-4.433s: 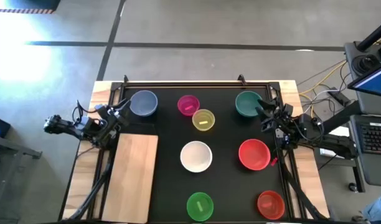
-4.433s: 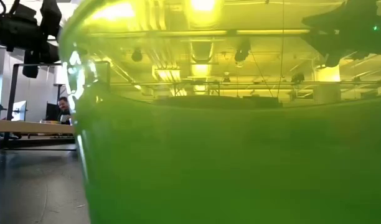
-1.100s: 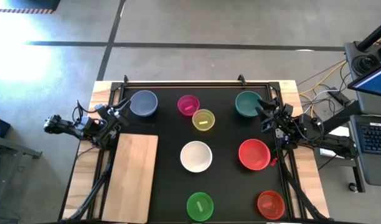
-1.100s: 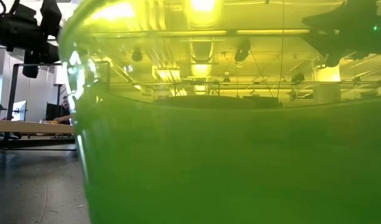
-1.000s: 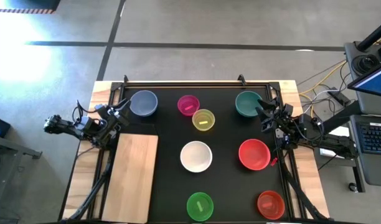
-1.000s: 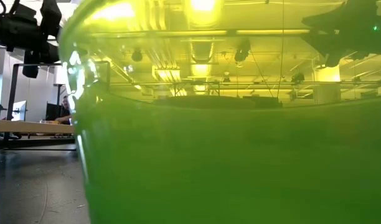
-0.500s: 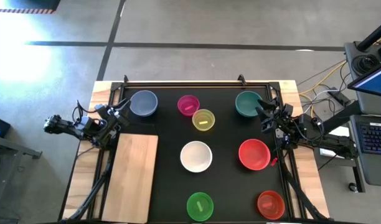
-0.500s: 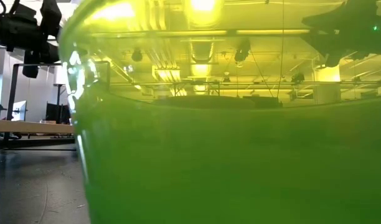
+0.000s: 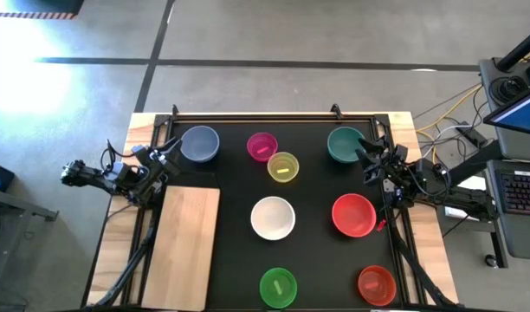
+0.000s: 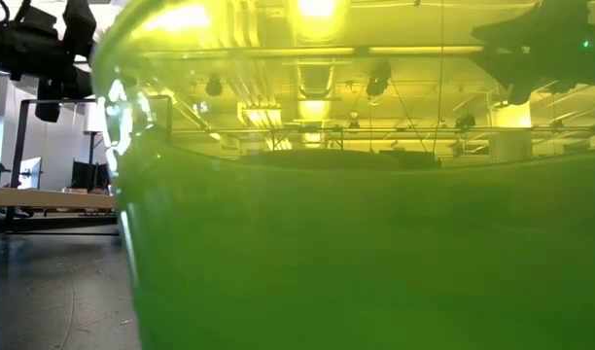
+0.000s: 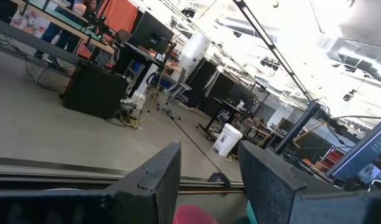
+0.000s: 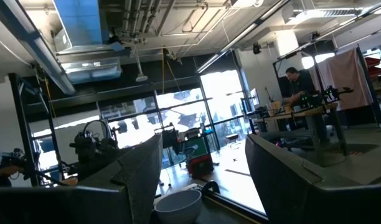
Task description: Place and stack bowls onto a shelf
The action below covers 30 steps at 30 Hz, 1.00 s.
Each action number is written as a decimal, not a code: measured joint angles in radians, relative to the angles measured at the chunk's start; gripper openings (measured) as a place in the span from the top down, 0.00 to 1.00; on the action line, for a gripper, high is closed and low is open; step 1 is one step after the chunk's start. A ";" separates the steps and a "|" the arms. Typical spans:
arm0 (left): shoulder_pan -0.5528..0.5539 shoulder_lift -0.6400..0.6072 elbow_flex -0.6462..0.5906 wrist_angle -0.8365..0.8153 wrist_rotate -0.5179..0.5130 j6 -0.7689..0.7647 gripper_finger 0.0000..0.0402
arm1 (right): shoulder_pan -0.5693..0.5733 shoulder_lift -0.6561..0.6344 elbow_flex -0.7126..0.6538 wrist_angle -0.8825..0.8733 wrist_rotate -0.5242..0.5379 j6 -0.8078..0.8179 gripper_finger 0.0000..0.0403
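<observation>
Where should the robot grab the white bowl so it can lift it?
Probably by the rim. The white bowl sits upright and open on the black mat, with clear space all round it, so a gripper could come straight down and pinch one finger inside the wall and one outside. The side facing the shelf suits the left gripper.

Bowls: eight upright on the mat, magenta bowl [image 9: 261, 146] touching yellow bowl [image 9: 283, 166].
Shelf [image 9: 184, 247]: bare wooden board, lying flat at the mat's left.

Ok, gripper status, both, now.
Left gripper: open, holding nothing.
Right gripper: open, holding nothing.
</observation>
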 joint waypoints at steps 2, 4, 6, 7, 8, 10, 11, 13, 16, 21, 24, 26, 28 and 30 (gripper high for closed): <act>0.000 0.000 0.000 0.000 0.000 -0.001 0.64 | 0.000 0.000 0.000 0.000 0.000 0.000 0.46; 0.000 0.000 0.000 0.000 0.000 -0.001 0.64 | 0.000 0.000 0.000 0.000 0.000 0.000 0.46; 0.000 0.000 0.000 0.000 0.000 -0.001 0.64 | 0.000 0.000 0.000 0.000 0.000 0.000 0.46; 0.000 0.000 0.000 0.000 0.000 -0.001 0.64 | 0.000 0.000 0.000 0.000 0.000 0.000 0.46; 0.000 0.000 0.000 0.000 0.000 -0.001 0.64 | 0.000 0.000 0.000 0.000 0.000 0.000 0.46; 0.000 0.000 0.000 0.000 0.000 -0.001 0.64 | 0.000 0.000 0.000 0.000 0.000 0.000 0.46; 0.000 0.000 0.000 0.000 0.000 -0.001 0.64 | 0.000 0.000 0.000 0.000 0.000 0.000 0.46; 0.000 0.000 0.000 0.000 0.000 0.015 0.64 | 0.000 0.000 0.000 0.000 0.000 0.000 0.46; 0.000 0.000 0.000 0.000 0.000 0.050 0.64 | 0.000 0.000 0.000 0.000 0.000 0.000 0.46; 0.000 0.000 0.000 -0.007 -0.004 0.029 0.64 | 0.000 0.000 0.000 0.000 0.000 0.000 0.46; -0.001 -0.003 0.000 -0.013 -0.006 0.006 0.64 | 0.000 0.000 0.000 0.000 0.000 0.000 0.46; -0.001 -0.006 0.000 -0.017 -0.007 0.027 0.64 | 0.000 0.000 0.000 0.000 0.000 0.000 0.46; -0.001 -0.006 0.000 -0.021 -0.007 0.065 0.64 | 0.000 0.000 0.000 0.000 0.000 0.000 0.46; -0.001 -0.006 0.010 -0.013 -0.007 0.089 0.64 | 0.000 0.000 0.000 0.000 0.000 0.000 0.46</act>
